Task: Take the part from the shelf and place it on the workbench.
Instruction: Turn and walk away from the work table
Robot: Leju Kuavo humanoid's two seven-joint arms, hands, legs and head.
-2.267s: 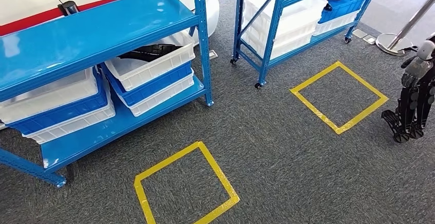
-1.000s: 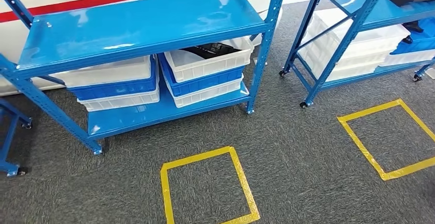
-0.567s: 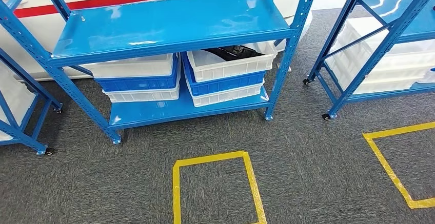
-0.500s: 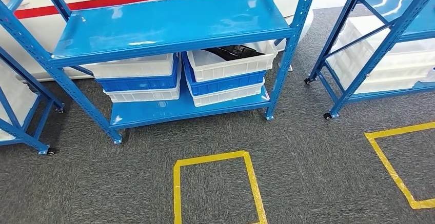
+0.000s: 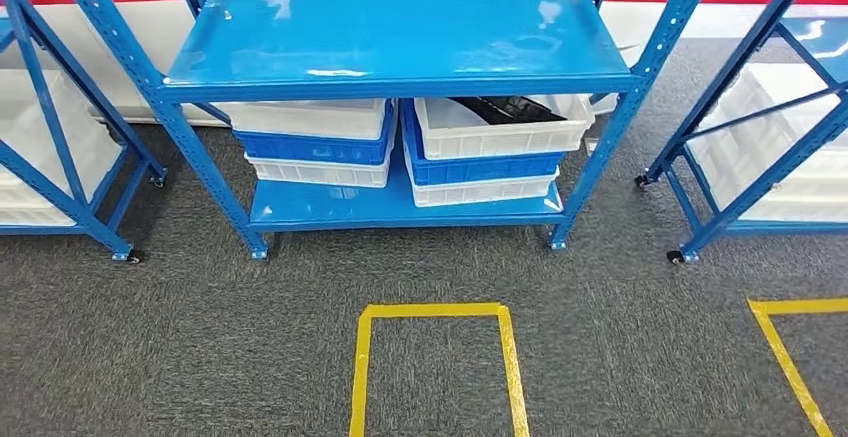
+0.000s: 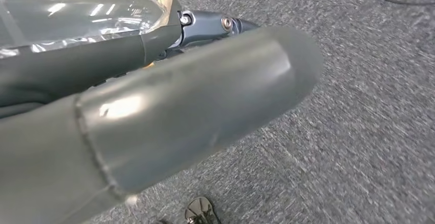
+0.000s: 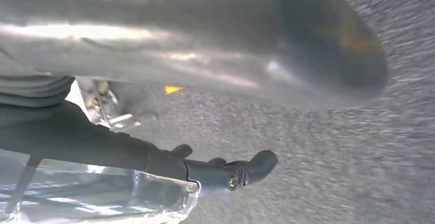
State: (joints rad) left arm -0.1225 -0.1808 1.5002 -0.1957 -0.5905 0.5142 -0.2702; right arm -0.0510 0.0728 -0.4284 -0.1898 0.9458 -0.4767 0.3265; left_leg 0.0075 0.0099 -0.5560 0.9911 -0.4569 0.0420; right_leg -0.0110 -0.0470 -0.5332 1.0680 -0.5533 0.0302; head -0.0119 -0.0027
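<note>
A black part (image 5: 515, 109) lies in the top white bin (image 5: 500, 134) on the lower level of the blue shelf (image 5: 400, 47), right side, half hidden under the upper board. In the left wrist view my left hand (image 6: 179, 116) hangs over grey carpet, its thick thumb and a dark finger (image 6: 215, 24) stretched out, holding nothing. My right hand (image 7: 205, 44) also hangs over the carpet in the right wrist view, its dark fingers (image 7: 231, 175) extended and slightly bent at the tips, with nothing in them.
White and blue bins (image 5: 315, 142) are stacked on the left of the lower level. More blue shelves stand at the left (image 5: 60, 127) and right (image 5: 760, 127). A yellow tape square (image 5: 435, 367) marks the carpet in front of the shelf, and another (image 5: 790, 357) lies to the right.
The whole view has swung round: the shelf with the black part has gone from the left edge to straight ahead. The bins have not moved.
</note>
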